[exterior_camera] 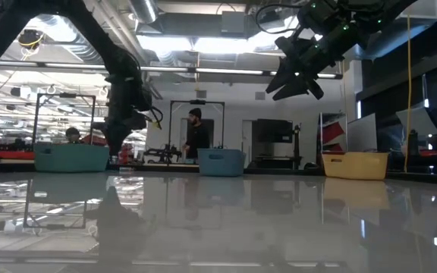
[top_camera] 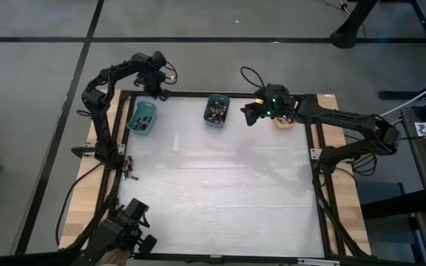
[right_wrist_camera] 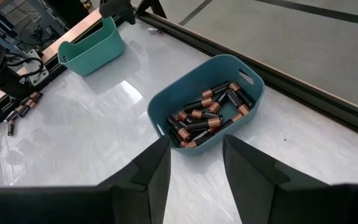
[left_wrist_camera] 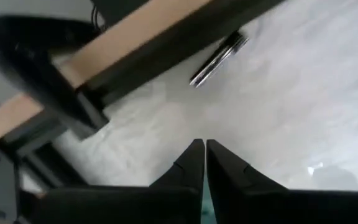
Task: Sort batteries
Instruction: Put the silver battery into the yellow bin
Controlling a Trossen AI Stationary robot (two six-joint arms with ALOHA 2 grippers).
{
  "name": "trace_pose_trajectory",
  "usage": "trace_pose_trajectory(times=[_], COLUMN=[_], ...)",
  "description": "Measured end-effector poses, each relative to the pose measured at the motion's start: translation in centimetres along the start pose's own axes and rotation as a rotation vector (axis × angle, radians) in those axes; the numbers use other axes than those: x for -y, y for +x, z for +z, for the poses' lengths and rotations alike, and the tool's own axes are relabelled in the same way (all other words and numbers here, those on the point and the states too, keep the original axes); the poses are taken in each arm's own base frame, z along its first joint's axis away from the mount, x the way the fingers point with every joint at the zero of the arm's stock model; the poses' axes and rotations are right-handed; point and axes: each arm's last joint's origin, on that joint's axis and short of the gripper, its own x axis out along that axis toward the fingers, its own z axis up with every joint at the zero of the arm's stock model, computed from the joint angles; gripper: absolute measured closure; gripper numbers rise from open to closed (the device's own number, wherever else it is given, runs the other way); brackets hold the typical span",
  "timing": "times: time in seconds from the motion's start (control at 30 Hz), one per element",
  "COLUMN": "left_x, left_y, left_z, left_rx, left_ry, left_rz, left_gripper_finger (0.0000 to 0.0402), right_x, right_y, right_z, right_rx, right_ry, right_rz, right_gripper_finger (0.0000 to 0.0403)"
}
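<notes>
Several batteries point(right_wrist_camera: 207, 118), black with coppery bands, lie in the blue bin point(top_camera: 217, 109). My right gripper point(right_wrist_camera: 194, 155) hangs open in the air just to the right of that bin, slanting down toward it, with nothing between its fingers. My left gripper point(left_wrist_camera: 204, 148) points down at the table's far left corner, just beyond the teal bin point(top_camera: 142, 118). It is shut, and nothing shows between its fingertips. One battery point(left_wrist_camera: 219, 58) lies on the table by the far frame rail, a little ahead of my left gripper.
A yellow bin point(top_camera: 284, 121) stands at the far right, under my right arm. Several loose batteries point(right_wrist_camera: 18, 111) lie along the left frame rail. The black frame point(top_camera: 313, 159) rims the white tabletop. A person point(exterior_camera: 196, 136) stands in the room beyond the table.
</notes>
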Motion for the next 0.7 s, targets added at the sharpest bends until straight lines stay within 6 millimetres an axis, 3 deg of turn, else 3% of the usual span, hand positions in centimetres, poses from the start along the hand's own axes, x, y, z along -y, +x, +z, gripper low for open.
trace_pose_trajectory(times=[0.2,0.4,0.7], left_x=[1.3,2.5,2.7], left_y=[-0.2,-0.3,2.0], left_z=[1.0,1.8,2.4], left_rx=[0.101,0.172,0.121], left_ry=[0.061,0.108,0.067], left_rz=[0.004,0.009,0.011], left_gripper_finger=[0.0363,0.0304,0.0226], right_x=[0.0,0.0,0.1], right_y=[0.0,0.0,0.0], right_z=[0.0,-0.1,-0.1], right_rx=[0.0,-0.01,-0.008], right_ry=[0.0,0.0,0.0], right_rz=[0.0,-0.004,-0.007], right_gripper_finger=[0.0256,0.0256,0.0256])
